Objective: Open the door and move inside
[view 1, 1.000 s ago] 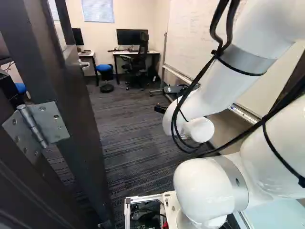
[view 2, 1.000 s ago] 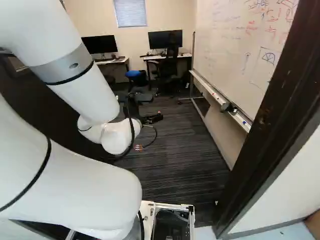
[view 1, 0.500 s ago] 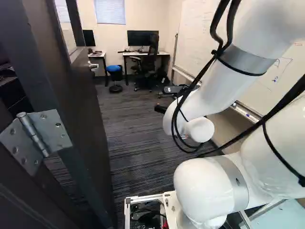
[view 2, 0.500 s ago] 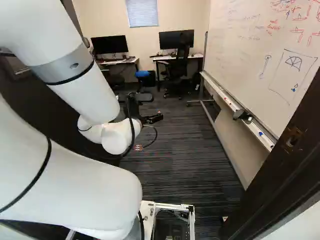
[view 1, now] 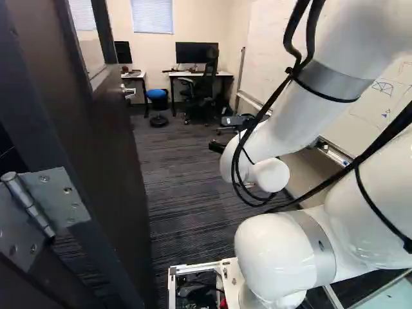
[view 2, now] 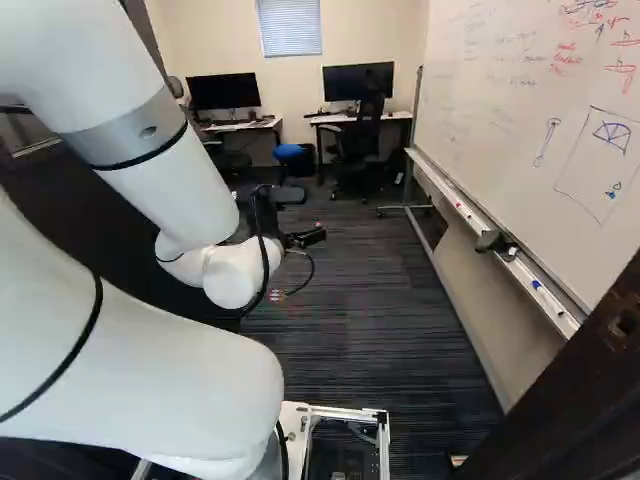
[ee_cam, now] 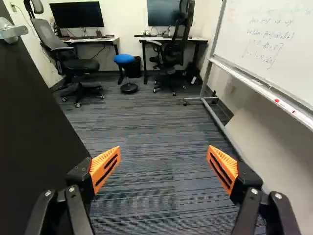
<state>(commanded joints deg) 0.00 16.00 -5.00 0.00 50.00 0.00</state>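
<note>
Base has moved ahead and turned slightly left; arm unchanged against its lowest joint. Door [view 1: 112,161] stands open on the near left, its lever handle [view 1: 129,91] beyond the hinge [view 1: 61,196]. Only the left base view shows that hinge. Right base view adds the near-right door frame [view 2: 585,385]. Gripper [view 2: 310,236] is spread wide, nothing held, over carpet [ee_cam: 161,191]. Wrist view alone shows the far-left office chair [ee_cam: 76,63] whole; whiteboard [view 2: 530,130] stands right.
</note>
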